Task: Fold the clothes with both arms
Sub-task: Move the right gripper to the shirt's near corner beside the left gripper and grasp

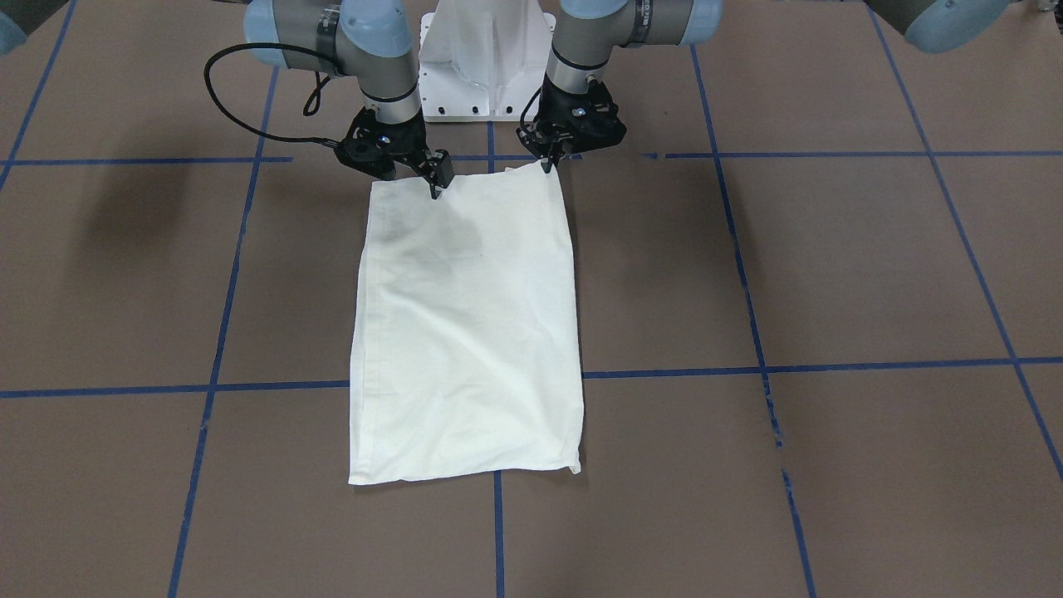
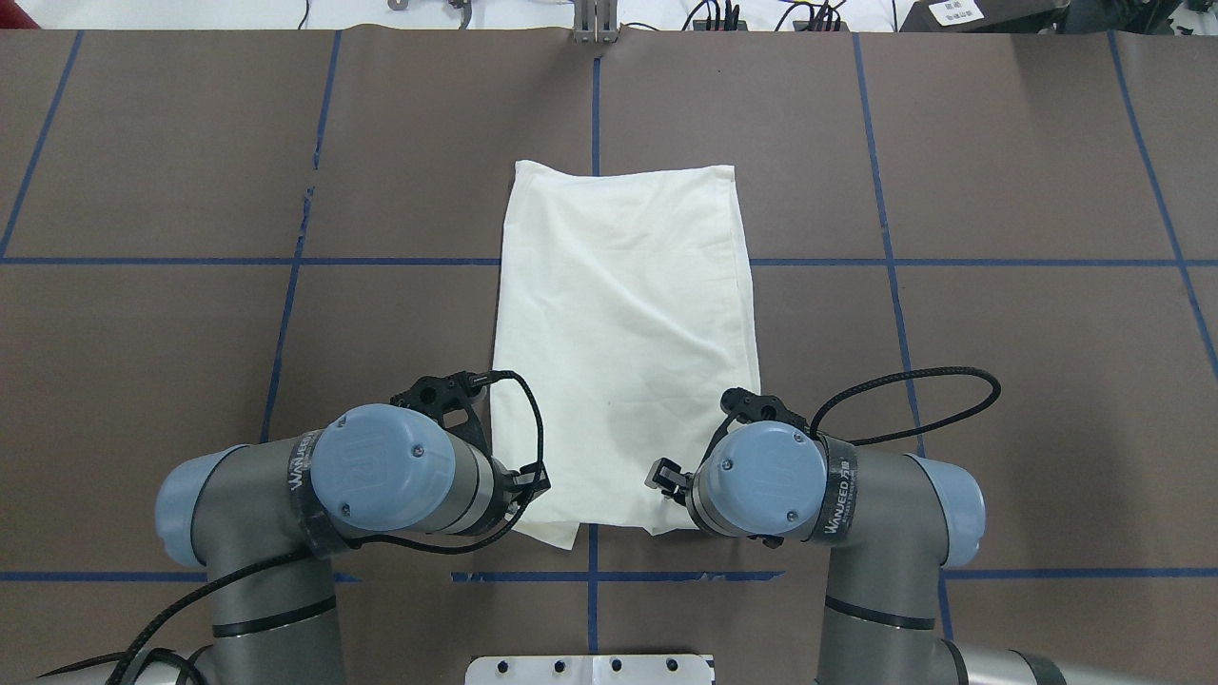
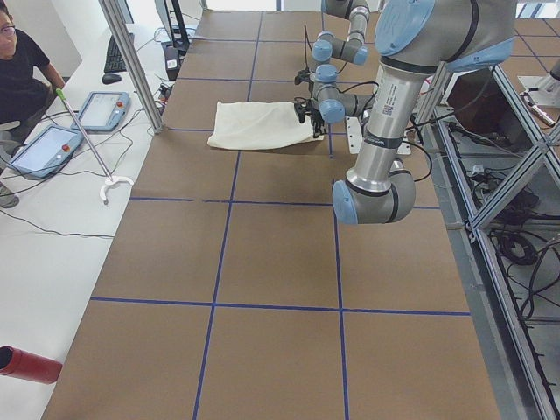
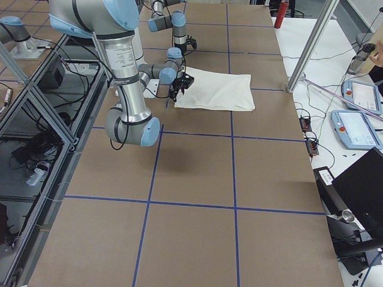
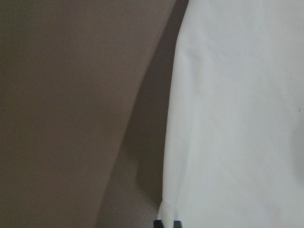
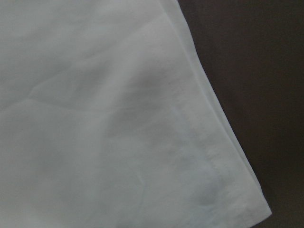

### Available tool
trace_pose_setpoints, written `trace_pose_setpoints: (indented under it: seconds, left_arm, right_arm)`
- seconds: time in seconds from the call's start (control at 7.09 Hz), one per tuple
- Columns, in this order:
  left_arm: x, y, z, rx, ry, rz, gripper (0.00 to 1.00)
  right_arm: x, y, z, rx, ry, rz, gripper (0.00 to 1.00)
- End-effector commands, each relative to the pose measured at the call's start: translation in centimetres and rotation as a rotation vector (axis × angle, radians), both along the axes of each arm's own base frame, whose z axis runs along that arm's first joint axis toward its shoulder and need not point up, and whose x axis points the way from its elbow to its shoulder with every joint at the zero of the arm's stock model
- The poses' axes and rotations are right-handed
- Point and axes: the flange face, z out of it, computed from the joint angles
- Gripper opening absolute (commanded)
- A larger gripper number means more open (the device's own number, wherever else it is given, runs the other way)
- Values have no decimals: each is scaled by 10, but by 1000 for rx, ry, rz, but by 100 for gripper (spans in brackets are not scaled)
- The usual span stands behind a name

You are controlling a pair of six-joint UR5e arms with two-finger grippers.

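**Folded shirt on the counter, both arms at its near edge**

The brown counter (image 1: 830,266) shows in every view, and blue tape lines (image 1: 830,365) divide it into big squares. In the middle of it lies the cream-white shirt (image 1: 465,332), folded into a long rectangle with only its plain side up. Its long sides run away from the robot. It lies flat with a few soft wrinkles, and two tape lines cross under it.

The left arm (image 2: 285,495) and the right arm (image 2: 856,495) both bend down over the short edge of the shirt that is nearest to the white pedestal base (image 1: 486,58).

The left end effector (image 1: 549,164) stands at the shirt's near corner on the robot's left. Its fingers are together on the cloth, and the corner rises a little from the counter into them.

The right end effector (image 1: 435,184) points down on the same edge, some way in from the other corner. Its tips touch the cloth, but it is open and only rests there. Its wrist camera shows only a stitched hem and dark counter.
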Motion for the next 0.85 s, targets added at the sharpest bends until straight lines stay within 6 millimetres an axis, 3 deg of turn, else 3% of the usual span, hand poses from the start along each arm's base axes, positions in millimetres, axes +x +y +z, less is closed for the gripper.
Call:
trace_pose_setpoints:
  seconds: [0.0,0.42,0.56,0.71]
  left_arm:
    - [1,0,1,-1,-2,0,0]
    - [1,0,-1,1,2,0,0]
    - [1,0,-1,1,2,0,0]
    - [1,0,0,0,1,0,0]
  right_arm:
    - [-6,2,7,-6,15,-1,100]
    - [-6,1,9,-8,23,3,99]
    - [-6,1,9,-19,25,14,82]
    - [-6,2,8,-29,22,21,53]
